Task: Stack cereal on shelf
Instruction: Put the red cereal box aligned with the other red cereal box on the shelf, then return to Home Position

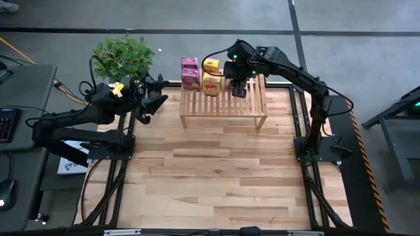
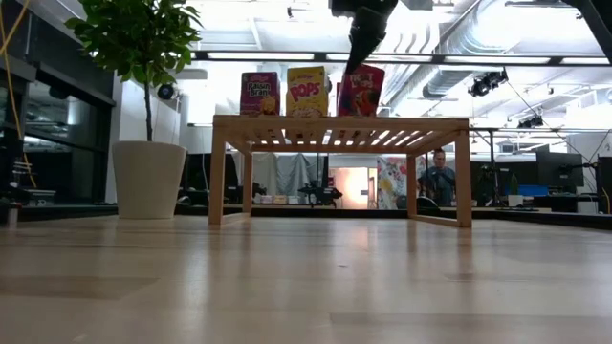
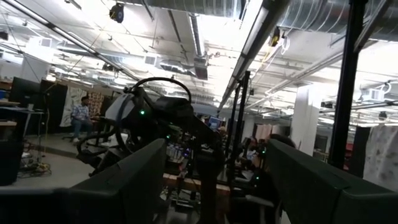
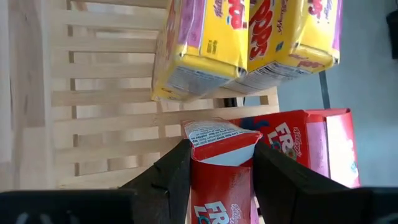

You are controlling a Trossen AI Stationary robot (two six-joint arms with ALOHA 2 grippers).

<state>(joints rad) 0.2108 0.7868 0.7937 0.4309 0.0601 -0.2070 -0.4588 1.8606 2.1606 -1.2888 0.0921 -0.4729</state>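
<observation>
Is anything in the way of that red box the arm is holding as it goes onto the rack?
Nothing visible blocks it. The right gripper holds the red box over the shelf, beside a second red box and next to the yellow boxes. The left gripper waits off to the side.

Right arm is reaching out long across the table's far edge, wrist bent down, right gripper (image 1: pixel 239 87) pointing down at a slant, fingers (image 4: pixel 169 177) clamping a box between them (contact on both sides in the wrist view). Left arm is sitting folded high at the left edge, left gripper (image 1: pixel 154 98) levelled toward the right, fingers (image 3: pixel 140 180) spread apart.
</observation>
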